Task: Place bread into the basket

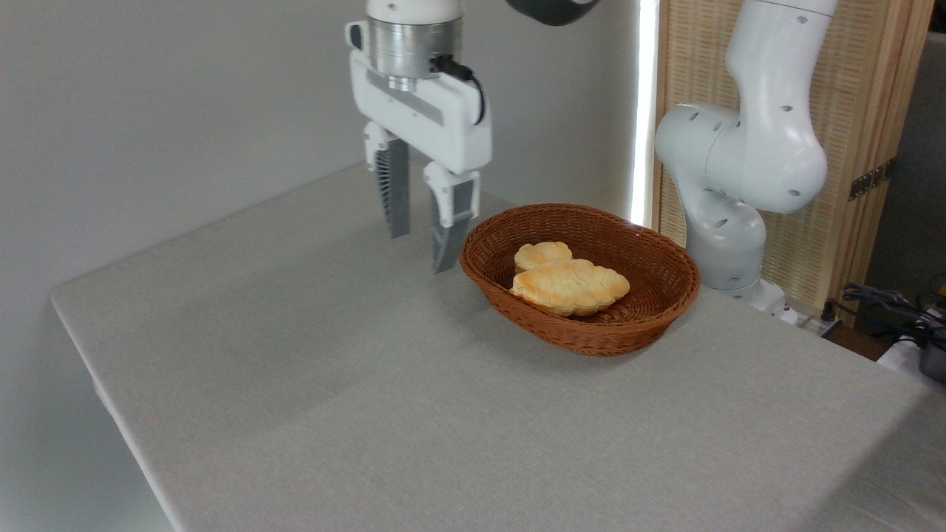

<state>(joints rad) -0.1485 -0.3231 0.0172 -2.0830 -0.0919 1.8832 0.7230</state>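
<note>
Brown wicker, that's the basket (pixel 584 336), an oval one with low flared sides sitting on the table (pixel 369 414) right of centre. The bread (pixel 570 288) is already lying inside it, a long flat golden pastry with lobed edges and a scored top, resting on the basket floor and leaning a bit toward the near wall. Just behind it, touching or very nearly so, there's a smaller round bun (pixel 543 254), also in the basket. Can't tell if the bread actually overlaps the bun or just sits against it.

The gripper (pixel 425 251) hangs above the table just left of the basket, pointing down, not touching anything. Its two fingers (pixel 395 193) are spread apart with a clear gap between them and nothing held. The nearer finger's tip sits close to the basket's left rim in the picture, but it looks to be up in the air rather than in contact.

Table is covered in a plain light grey cloth. On the right, behind the basket, you can see the arm's white base and joints (pixel 739 170), in front of a woven bamboo-looking screen (pixel 865 111). Some cables (pixel 887 303) are bunched at the far right edge. Plain grey wall (pixel 148 111) behind it all.
</note>
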